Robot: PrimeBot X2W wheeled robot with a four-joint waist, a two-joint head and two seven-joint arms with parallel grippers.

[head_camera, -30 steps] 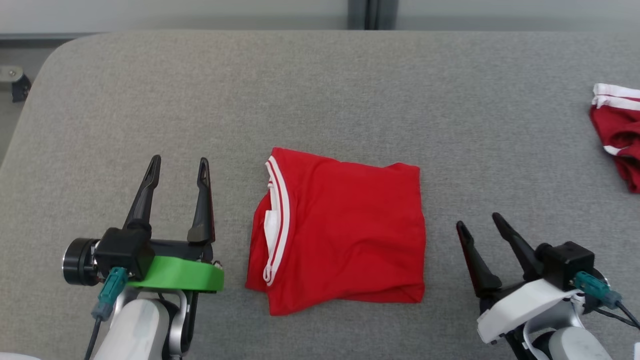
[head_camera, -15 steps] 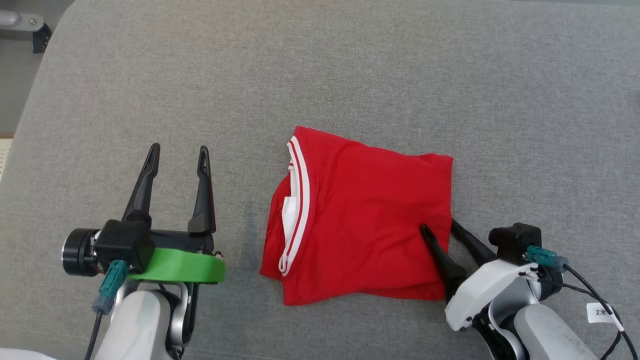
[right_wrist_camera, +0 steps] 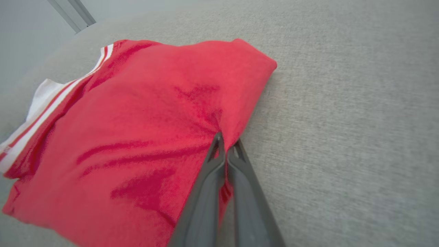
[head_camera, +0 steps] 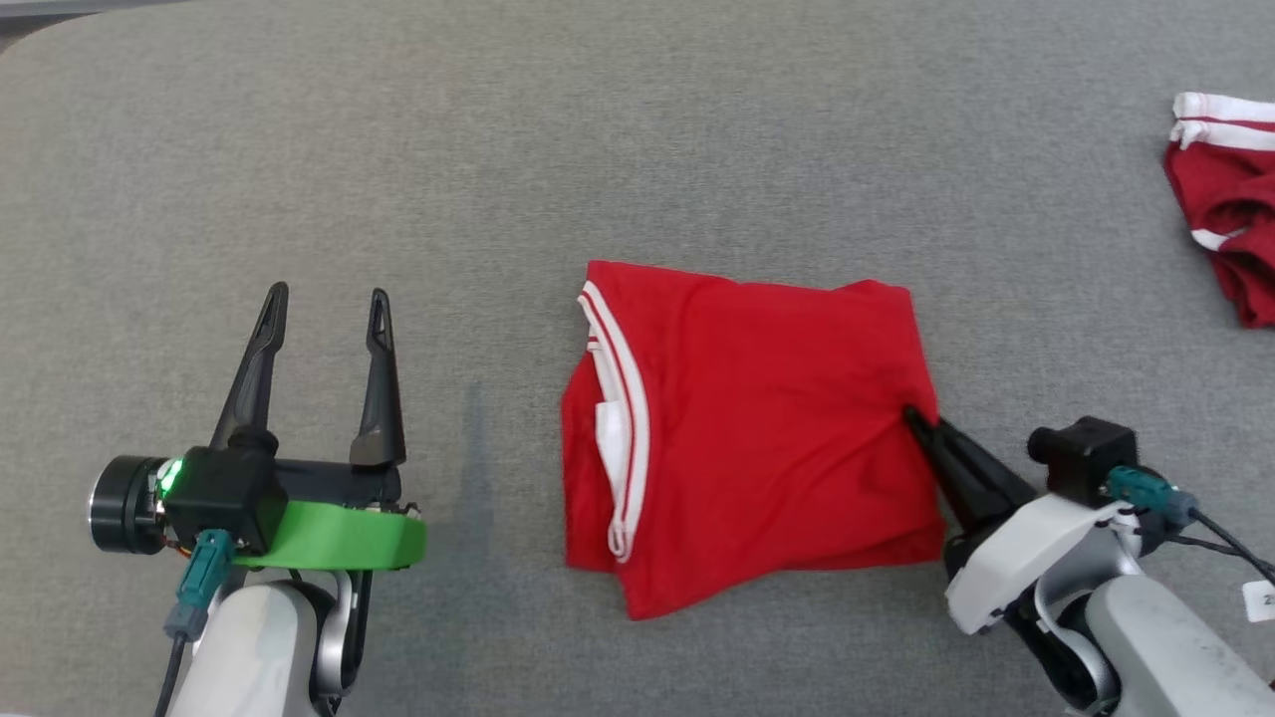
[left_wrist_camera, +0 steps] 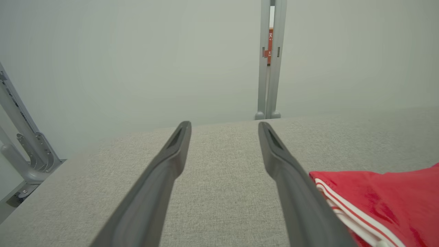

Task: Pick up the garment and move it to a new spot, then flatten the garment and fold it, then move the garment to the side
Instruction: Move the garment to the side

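The garment (head_camera: 757, 438) is a red shirt with white-striped trim, folded into a rough square on the grey surface (head_camera: 637, 179). My right gripper (head_camera: 914, 416) is shut on the garment's right edge, and the cloth puckers where the fingers pinch it. In the right wrist view the two fingers meet with red fabric (right_wrist_camera: 137, 137) between them at the gripper's tips (right_wrist_camera: 226, 142). My left gripper (head_camera: 324, 299) stands open to the left of the garment, apart from it. In the left wrist view the left gripper (left_wrist_camera: 224, 128) holds nothing, with the garment's striped edge (left_wrist_camera: 377, 202) at lower right.
A second red and white garment (head_camera: 1220, 199) lies crumpled at the far right edge of the surface. Past the surface's far edge stand a pale wall and a grey post (left_wrist_camera: 269, 68), with a metal frame (left_wrist_camera: 20, 137) off the left corner.
My right gripper went from open beside the garment to shut on its right edge. The head camera shifted, so the whole picture moved. My left gripper stayed open.
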